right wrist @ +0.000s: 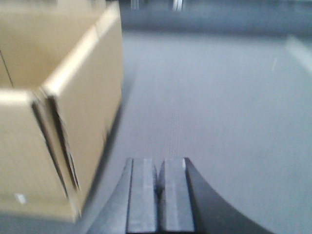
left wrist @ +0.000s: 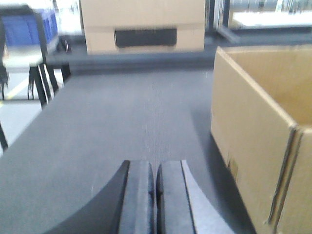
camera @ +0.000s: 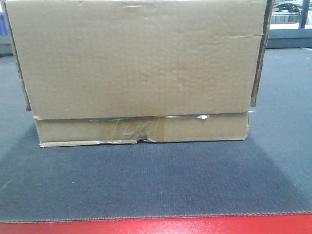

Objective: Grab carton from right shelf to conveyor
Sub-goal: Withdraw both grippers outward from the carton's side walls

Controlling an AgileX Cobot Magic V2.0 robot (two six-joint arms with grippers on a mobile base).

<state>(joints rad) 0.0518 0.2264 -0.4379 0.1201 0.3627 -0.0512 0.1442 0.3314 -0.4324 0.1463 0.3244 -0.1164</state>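
The carton, a large plain brown cardboard box with a wide side flap and crinkled tape on its lower seam, stands on the dark grey conveyor with its red front strip. In the left wrist view the carton is to the right of my left gripper, which is shut and empty, a little apart from the box. The right wrist view has the carton at the left of my right gripper, also shut and empty. The right shelf is out of view.
A second cardboard box stands at the far end of the belt. Blue plastic bins sit on a dark rack beyond the belt's left edge. A dark rail runs behind the belt at the right.
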